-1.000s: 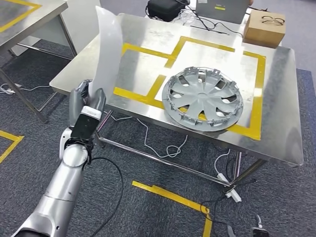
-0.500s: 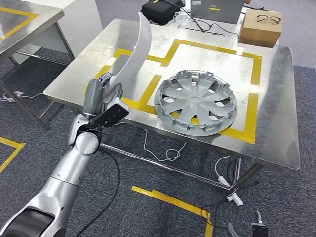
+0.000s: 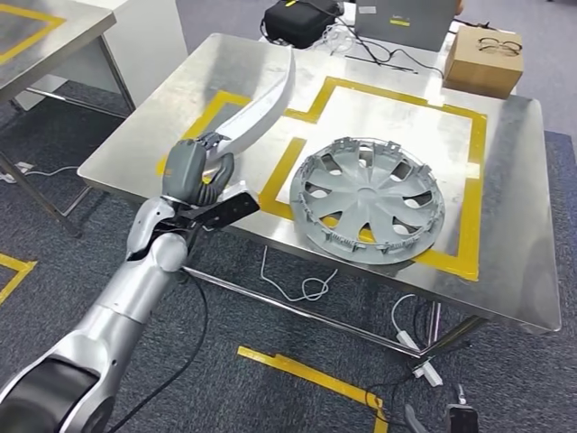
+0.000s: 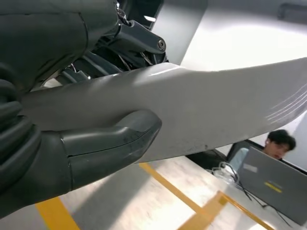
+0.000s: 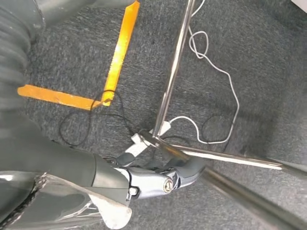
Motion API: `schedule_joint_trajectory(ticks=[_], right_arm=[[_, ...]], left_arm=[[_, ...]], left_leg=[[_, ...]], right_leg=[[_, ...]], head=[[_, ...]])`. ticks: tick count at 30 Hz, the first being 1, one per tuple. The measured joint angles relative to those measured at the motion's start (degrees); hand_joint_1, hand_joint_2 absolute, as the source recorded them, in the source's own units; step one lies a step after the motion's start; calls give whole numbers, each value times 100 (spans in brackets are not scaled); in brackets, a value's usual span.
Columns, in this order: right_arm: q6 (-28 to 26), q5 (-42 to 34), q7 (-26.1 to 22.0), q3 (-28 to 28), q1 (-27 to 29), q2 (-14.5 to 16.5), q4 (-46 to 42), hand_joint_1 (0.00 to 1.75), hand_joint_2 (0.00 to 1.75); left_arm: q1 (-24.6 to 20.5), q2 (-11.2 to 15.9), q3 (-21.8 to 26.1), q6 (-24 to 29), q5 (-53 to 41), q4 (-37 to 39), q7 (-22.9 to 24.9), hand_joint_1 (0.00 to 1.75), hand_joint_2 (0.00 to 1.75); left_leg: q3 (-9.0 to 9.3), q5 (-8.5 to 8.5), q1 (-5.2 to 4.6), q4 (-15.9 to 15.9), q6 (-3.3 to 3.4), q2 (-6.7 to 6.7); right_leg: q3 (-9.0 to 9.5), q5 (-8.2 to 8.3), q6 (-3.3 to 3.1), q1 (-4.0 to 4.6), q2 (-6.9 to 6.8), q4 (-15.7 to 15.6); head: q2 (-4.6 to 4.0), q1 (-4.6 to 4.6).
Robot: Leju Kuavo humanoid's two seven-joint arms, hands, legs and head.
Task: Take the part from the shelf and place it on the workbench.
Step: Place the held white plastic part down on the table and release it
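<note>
Part (image 3: 261,104), a curved white panel, sits gripped in the left hand (image 3: 194,171) above the surface (image 3: 510,262); only setting it down remains. Right hand (image 5: 108,191) hangs low, fingers apparently curled on nothing.

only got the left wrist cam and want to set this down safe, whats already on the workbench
Observer: One grey hubcap lies flat on the workbench, over the right yellow-taped frame.
Operator: where is my part relative to it
Observer: The white curved part slants above the left taped frame, beside the hubcap and apart from it. The left robot hand holds it at its near end.
Operator: anything at the far edge
Observer: A cardboard box with glasses on top sits by the far right corner, well away from the part.
</note>
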Motion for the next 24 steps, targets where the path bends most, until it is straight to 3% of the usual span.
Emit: schedule_joint_trajectory(ticks=[2,3,4,5,7,9,12,14,15,17,19,20,22,24], right_arm=[[-3,-20,0,37,-17,-16,26,0,175],[-3,-30,0,53,-16,-22,42,0,175],[-3,-39,0,66,-13,-27,56,0,175],[-3,-46,0,78,-11,-32,68,0,175],[-3,-60,0,96,-15,-48,79,0,175],[-4,-74,0,117,-31,-64,89,0,175],[-5,-91,0,140,-41,-72,108,0,175],[-9,-97,0,157,-47,-79,116,0,175],[-11,-100,0,164,-56,-82,119,0,175],[-11,-104,0,171,-68,-85,128,0,175],[-11,-103,0,179,-60,-85,145,0,175],[-13,-104,0,183,-55,-85,156,0,175],[-14,-104,0,191,-52,-85,170,0,175],[-14,-104,0,203,-64,-85,180,0,175]], left_arm=[[-139,13,-109,58,-340,282,157,175,175],[-178,17,-153,60,-444,437,219,175,175],[-208,20,-187,57,-494,586,263,175,175],[-238,20,-212,52,-512,729,299,175,175],[-338,19,-241,51,-561,1003,381,175,175],[-466,20,-254,58,-622,1272,447,175,175],[-576,23,-264,75,-677,1570,485,175,175],[-653,31,-268,98,-743,1727,557,175,175],[-703,34,-269,115,-789,1817,617,175,175],[-784,45,-274,150,-912,2041,750,175,175],[-806,66,-277,178,-1012,2281,868,175,175],[-818,76,-277,196,-1054,2403,919,175,175],[-874,89,-277,250,-1148,2632,1016,175,175],[-964,95,-277,327,-1266,2863,1145,175,175]], left_leg=[[9,-20,-6,0,38,-3],[17,-32,-11,1,46,-4],[29,-46,-15,2,48,-5],[48,-61,-17,2,43,-7],[99,-98,-17,2,18,-11],[119,-128,-35,10,-31,-17],[128,-143,-39,-9,-123,-17],[92,-255,-35,128,-184,-10],[-3,-382,-32,358,-209,-7],[-354,-711,-23,1114,-248,-5],[-625,-816,-19,1614,-265,-4],[-615,-693,-19,1537,-261,-4],[-329,-254,-21,826,-230,-1],[-43,-15,-40,172,-189,2]], right_leg=[[-465,-274,32,-9,-4,806],[-676,-325,39,-14,-5,1108],[-793,-269,38,-14,-5,1212],[-787,-96,28,-15,-5,1072],[-497,376,-14,-13,-6,312],[-187,594,-66,3,-5,-307],[-82,575,-144,18,5,-444],[-27,578,-207,-6,3,-489],[3,575,-233,-19,-3,-509],[34,553,-270,-20,-6,-512],[53,535,-286,-19,6,-506],[64,526,-283,-19,15,-501],[91,497,-262,-18,27,-485],[86,469,-221,4,29,-459]], head=[[0,7],[0,3],[0,5],[0,5],[0,7],[0,5],[0,-4],[0,-16],[0,-24],[0,-35],[0,-37],[0,-38],[0,-37],[0,-34]])
